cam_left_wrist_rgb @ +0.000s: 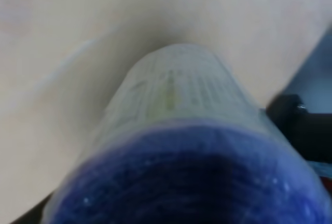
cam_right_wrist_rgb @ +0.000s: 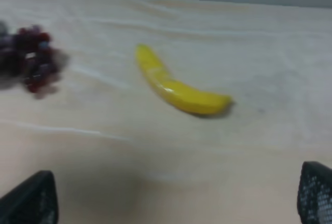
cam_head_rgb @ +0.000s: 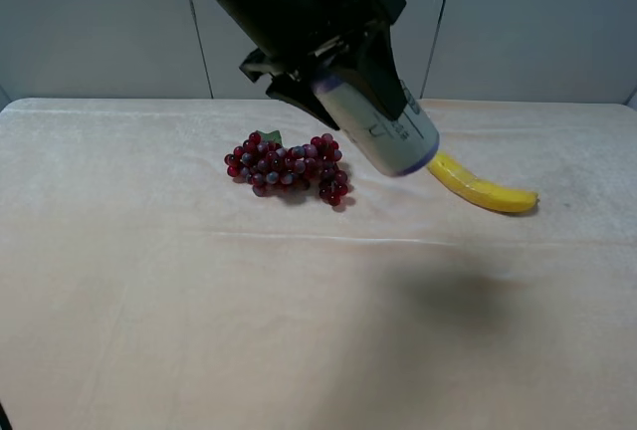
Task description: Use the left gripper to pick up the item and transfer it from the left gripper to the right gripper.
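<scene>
Up beside the banana [cam_head_rgb: 483,189], the item [cam_head_rgb: 383,131] is clamped by the left gripper [cam_head_rgb: 348,84], axis tilted banana-ward; the right gripper [cam_right_wrist_rgb: 174,198] is spread, empty.

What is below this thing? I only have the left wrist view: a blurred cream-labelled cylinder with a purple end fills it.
Observer: In the exterior high view the left jaws hold that cream-labelled, purple-ended cylinder roll in the air above a beige cloth-covered table.
Operator: Anything else on it?
Observer: A red grape bunch and a yellow banana lie there, apart from each other.
Operator: Right side ready?
Observer: The right wrist view shows the right jaws wide apart, nothing between them.
</scene>
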`<state>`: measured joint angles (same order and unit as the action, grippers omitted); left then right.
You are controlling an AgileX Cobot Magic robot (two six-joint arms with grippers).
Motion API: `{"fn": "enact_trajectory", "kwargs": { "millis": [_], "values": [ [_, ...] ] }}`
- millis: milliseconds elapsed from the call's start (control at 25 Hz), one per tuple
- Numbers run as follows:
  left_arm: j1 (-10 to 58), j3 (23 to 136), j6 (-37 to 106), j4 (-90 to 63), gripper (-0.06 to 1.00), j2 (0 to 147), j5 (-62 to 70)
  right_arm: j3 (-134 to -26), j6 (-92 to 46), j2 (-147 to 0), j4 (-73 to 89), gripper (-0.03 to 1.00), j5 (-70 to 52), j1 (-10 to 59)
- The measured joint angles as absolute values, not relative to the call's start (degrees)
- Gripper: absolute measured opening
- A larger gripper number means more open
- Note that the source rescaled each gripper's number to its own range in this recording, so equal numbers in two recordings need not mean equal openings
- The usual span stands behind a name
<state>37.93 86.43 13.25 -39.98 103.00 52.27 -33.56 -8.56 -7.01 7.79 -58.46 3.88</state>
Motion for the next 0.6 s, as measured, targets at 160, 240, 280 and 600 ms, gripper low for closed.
{"fn": "enact_trajectory", "kwargs": {
  "millis": [160, 240, 280, 600],
  "values": [
    [38.4, 81.4, 19.1, -48.4, 0.01, 103.0, 49.5, -35.9, -9.5, -12.7, 8.1, 1.00, -58.4, 10.9],
    [38.4, 79.4, 21.9, -52.0, 0.01, 103.0, 48.7, -36.8, -10.0, -15.7, 8.1, 1.00, -58.2, 15.2],
    [38.4, 78.6, 23.2, -53.8, 0.01, 103.0, 48.5, -37.2, -10.5, -17.4, 8.1, 1.00, -58.0, 17.0],
    [38.4, 75.8, 28.8, -61.2, 0.01, 103.0, 47.0, -39.1, -14.5, -31.6, 7.1, 1.00, -51.7, 31.0]
  ]
}}
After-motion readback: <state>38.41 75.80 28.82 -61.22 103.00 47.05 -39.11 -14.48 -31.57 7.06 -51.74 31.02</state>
